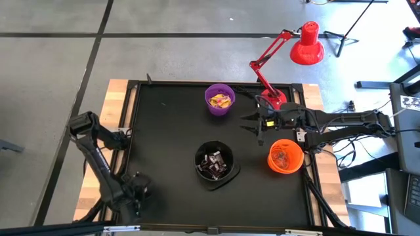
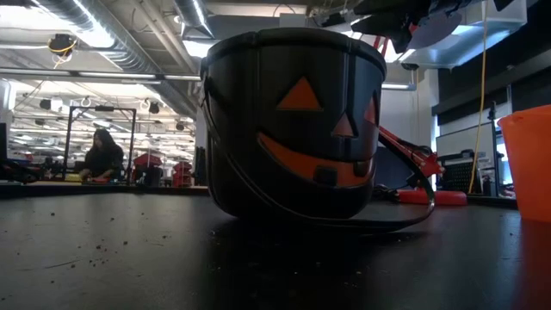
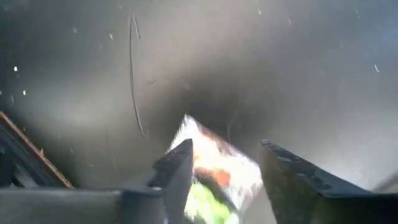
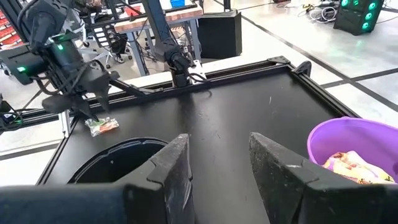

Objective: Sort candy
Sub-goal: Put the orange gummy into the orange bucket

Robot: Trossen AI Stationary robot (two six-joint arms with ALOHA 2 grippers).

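Your left gripper (image 3: 224, 180) sits low at the near-left corner of the black table (image 1: 170, 137), its fingers parted on either side of a wrapped candy (image 3: 214, 171) with a clear, white, orange and green wrapper; the piece lies on the table between them, and you cannot tell whether either finger touches it; from the right wrist view that same gripper (image 4: 93, 115) hangs just above the candy (image 4: 101, 126), beside the black bowl (image 4: 121, 158); your right gripper (image 1: 252, 124) hovers open and empty between the purple bowl (image 1: 220, 99) and the orange bowl (image 1: 285, 157); yellow candy fills the purple bowl, dark pieces lie in the black bowl at the table's middle, and the orange bowl holds a few reddish ones
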